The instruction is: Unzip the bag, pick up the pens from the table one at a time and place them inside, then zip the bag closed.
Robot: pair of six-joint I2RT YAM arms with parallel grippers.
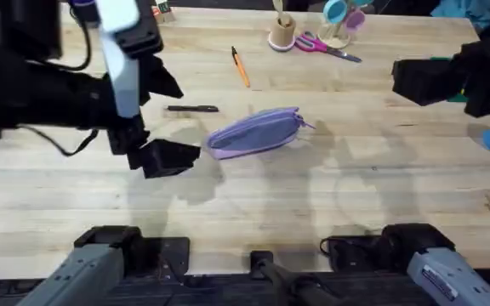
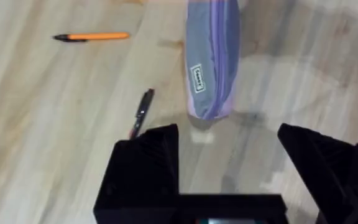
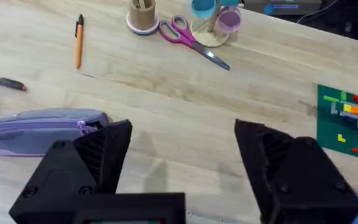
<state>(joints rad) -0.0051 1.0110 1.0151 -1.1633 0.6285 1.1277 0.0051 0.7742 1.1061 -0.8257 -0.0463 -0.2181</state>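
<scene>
The bag (image 1: pixel 255 133) lies zipped at the middle of the table (image 1: pixel 330 204). The left claw (image 2: pixel 229 162) hovers wide open and empty at its 9 o'clock end; the right claw (image 3: pixel 182 171), also wide open and empty, waits toward 3 o'clock. Tugging the zipper on the unpinned bag would likely just drag it. Count: one bag, two pens, the black pen (image 1: pixel 192 109) at its 10 o'clock and the orange pen (image 1: pixel 241 67) at 12.

Bag (image 1: pixel 256 133) mid-table (image 1: pixel 313 204), both pens (image 1: pixel 241 68) behind, left gripper (image 1: pixel 170 157) beside.
</scene>
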